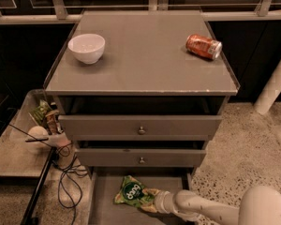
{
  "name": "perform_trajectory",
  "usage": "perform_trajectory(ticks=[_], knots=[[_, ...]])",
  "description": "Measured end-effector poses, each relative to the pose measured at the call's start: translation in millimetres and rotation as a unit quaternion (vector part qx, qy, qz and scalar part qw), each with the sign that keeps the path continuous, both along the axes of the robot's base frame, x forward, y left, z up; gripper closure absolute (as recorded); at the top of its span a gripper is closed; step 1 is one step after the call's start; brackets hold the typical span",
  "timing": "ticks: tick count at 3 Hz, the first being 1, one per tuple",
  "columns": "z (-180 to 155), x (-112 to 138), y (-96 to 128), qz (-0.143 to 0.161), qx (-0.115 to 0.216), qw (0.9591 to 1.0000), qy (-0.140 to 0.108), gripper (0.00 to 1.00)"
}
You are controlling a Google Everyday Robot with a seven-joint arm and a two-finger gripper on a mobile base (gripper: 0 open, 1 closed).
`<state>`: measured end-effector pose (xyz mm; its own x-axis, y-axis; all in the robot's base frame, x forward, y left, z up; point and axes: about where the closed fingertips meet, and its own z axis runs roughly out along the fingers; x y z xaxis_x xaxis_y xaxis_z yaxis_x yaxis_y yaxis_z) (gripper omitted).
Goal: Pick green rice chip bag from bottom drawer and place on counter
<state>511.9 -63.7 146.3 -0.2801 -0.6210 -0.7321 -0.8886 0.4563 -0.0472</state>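
The green rice chip bag (pixel 131 192) lies on the floor of the open bottom drawer (pixel 102 206), logo up, near the middle and towards the back. The gripper (pixel 152 204) is at the bag's right end, touching it; whether it is spread or pinching the bag cannot be told. Its pale arm (pixel 203 209) reaches in from the lower right. Above, two knobbed drawers (pixel 141 130) are nearly closed. On the counter (pixel 145 67) a white bowl (pixel 86 48) stands near the back left corner, and an orange can (pixel 204 47) lies on its side near the right edge.
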Motion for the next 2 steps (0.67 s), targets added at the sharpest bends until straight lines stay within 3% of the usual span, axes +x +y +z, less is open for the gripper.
perform_trajectory(ticks=[1,2], knots=[[0.0,0.0,0.0,0.000,0.000,1.0000,0.000,0.89],[0.1,-0.1,0.1,0.000,0.000,1.0000,0.000,1.00]])
